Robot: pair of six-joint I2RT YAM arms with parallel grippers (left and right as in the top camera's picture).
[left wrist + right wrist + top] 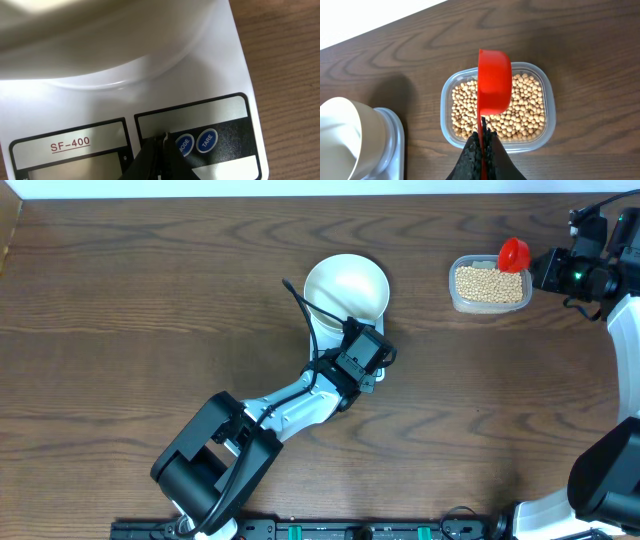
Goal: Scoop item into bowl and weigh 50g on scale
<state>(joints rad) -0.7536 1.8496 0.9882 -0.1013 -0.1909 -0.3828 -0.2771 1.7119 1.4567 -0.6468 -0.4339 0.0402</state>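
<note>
The white bowl [345,288] stands on the white scale [235,65]; in the overhead view my left arm hides most of the scale. My left gripper [162,142] is shut and empty, its tips on the scale's panel just left of the blue MODE button [184,144], with the TARE button [206,140] beside it. The tan beans [530,110] fill a clear tub [490,285]. My right gripper [483,132] is shut on the handle of a red scoop [494,82], held over the tub; the scoop's inside does not show. The bowl [340,130] looks empty.
The scale's grey display [75,170] lies left of the fingers; no reading shows. The tub stands at the back right, near the table's far edge. Bare dark wood lies between the scale [395,140] and the tub.
</note>
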